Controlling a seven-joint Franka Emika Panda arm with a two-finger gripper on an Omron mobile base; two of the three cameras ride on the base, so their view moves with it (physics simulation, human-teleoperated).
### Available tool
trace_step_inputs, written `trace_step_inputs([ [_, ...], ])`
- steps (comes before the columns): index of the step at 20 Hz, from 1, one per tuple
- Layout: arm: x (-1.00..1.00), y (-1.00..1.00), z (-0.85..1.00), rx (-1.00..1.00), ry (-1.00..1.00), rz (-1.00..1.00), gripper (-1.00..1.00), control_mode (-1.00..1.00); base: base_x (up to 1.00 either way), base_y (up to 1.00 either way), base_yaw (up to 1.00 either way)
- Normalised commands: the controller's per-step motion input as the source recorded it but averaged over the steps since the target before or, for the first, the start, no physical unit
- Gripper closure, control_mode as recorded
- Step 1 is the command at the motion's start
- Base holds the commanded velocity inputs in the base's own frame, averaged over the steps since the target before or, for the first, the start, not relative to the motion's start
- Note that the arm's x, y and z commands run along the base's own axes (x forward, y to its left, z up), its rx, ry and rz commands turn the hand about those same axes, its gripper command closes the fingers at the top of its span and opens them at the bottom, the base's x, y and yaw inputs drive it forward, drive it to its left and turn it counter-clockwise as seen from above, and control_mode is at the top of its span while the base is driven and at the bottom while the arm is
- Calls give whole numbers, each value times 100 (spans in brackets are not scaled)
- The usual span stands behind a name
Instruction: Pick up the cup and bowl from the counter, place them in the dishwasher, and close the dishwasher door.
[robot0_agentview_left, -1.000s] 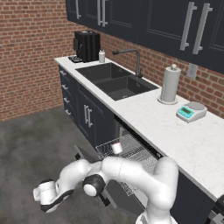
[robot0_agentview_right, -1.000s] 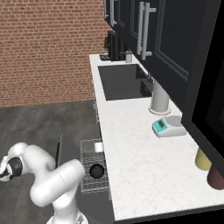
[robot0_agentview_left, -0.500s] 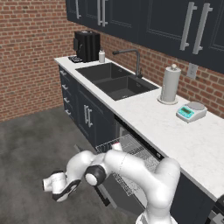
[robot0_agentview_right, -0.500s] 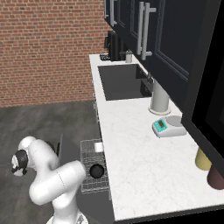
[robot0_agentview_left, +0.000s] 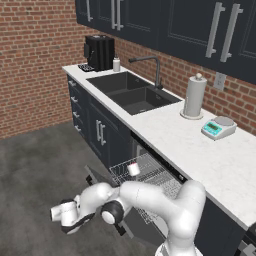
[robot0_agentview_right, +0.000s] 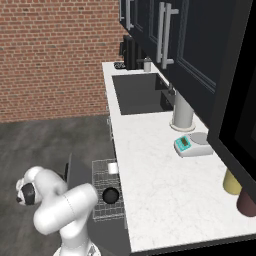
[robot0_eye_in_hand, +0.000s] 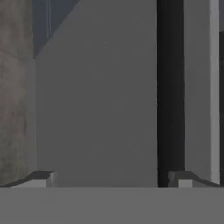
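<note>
- Two items already sit in the dishwasher (robot0_agentview_left: 150, 185) rack: the cup (robot0_agentview_left: 133, 169) on its side near the rack's sink-side end, and the bowl (robot0_agentview_right: 110, 195) further along, apart from the cup. So loading looks done; what's left is shutting the door.
- Rack (robot0_agentview_right: 107, 187) is silver wire, pulled out over the lowered door, under the edge of the counter (robot0_agentview_right: 165, 175).
- Dishwasher door (robot0_agentview_left: 97, 176) hangs open, hinged at bottom; much of its grey panel shows on both sides of the arm, the rest is behind it.
- Arm is folded low, wrist down near the floor (robot0_agentview_left: 40, 170) by the door's outer side; prob. so it can get under the panel and push it up.
- Gripper (robot0_eye_in_hand: 109, 177): jaws apart, nothing between them; hand view looks at a flat grey panel w/ a dark vertical gap, likely door or cabinet front, can't say which.
- Counter carries a paper towel roll (robot0_agentview_left: 194, 96) and a small kitchen scale (robot0_agentview_left: 219, 128) just beside it; sink (robot0_agentview_left: 132, 92) and coffee machine (robot0_agentview_left: 99, 52) further left.
- Yellow tumbler (robot0_agentview_right: 231, 181) and maroon tumbler (robot0_agentview_right: 247, 202) stand touching or nearly so at the counter's far right; not part of this job.
</note>
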Motion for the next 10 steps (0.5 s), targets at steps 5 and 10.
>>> trace_step_inputs([
  [5,32,-9,-38,-35,0,-14,-100,-100,0,0,0],
  [10,43,-40,-16,-35,0,-19,-100,-100,0,0,0],
])
